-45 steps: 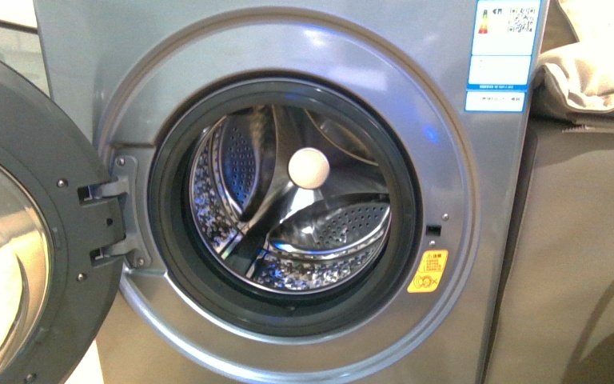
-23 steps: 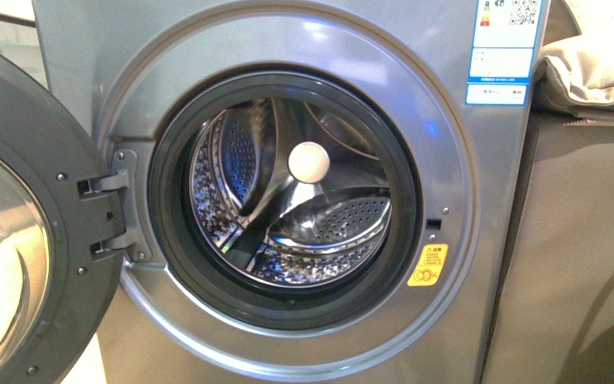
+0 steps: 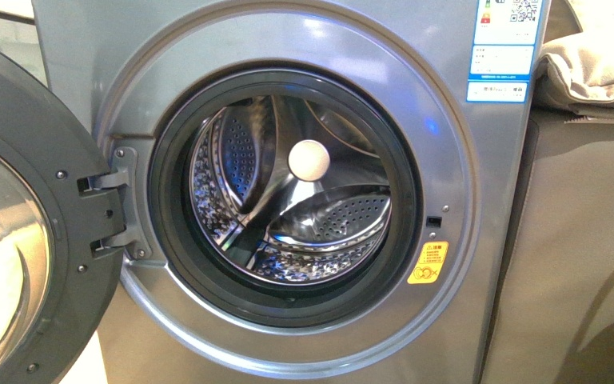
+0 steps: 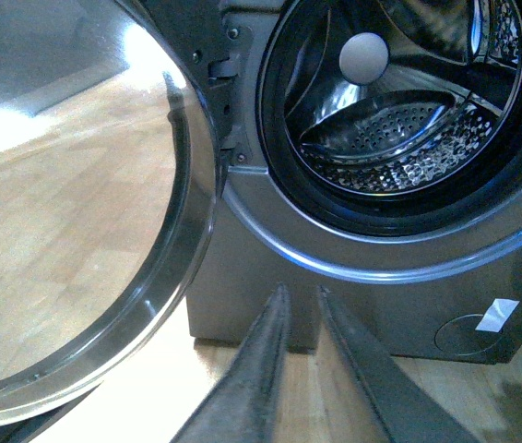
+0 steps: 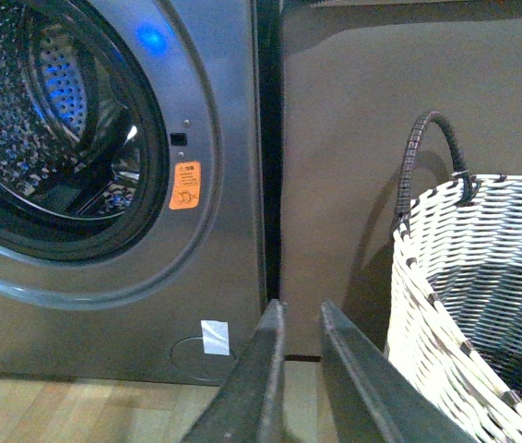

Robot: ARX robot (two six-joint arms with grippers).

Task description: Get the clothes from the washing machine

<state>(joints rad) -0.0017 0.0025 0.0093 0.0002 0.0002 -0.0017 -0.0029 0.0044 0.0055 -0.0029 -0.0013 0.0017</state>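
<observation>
The grey washing machine (image 3: 304,40) fills the front view. Its porthole door (image 3: 16,240) is swung wide open to the left. The steel perforated drum (image 3: 320,232) shows only bare metal and a pale round hub (image 3: 309,160); the clothes are out of view. My left gripper (image 4: 300,293) is slightly open and holds nothing, low in front of the machine's base below the drum opening (image 4: 399,101). My right gripper (image 5: 301,309) is also slightly open and holds nothing. It sits low by the machine's right edge, well below the orange sticker (image 5: 184,185). Neither arm shows in the front view.
A grey-and-white woven basket (image 5: 464,277) with a dark handle stands right of the right gripper; its inside looks dark. A grey cabinet (image 3: 584,240) adjoins the machine, with beige fabric (image 3: 600,64) on top. Wooden floor (image 4: 58,212) lies below.
The machine sits slightly higher in the front view than a second ago. The drum's contents look the same.
</observation>
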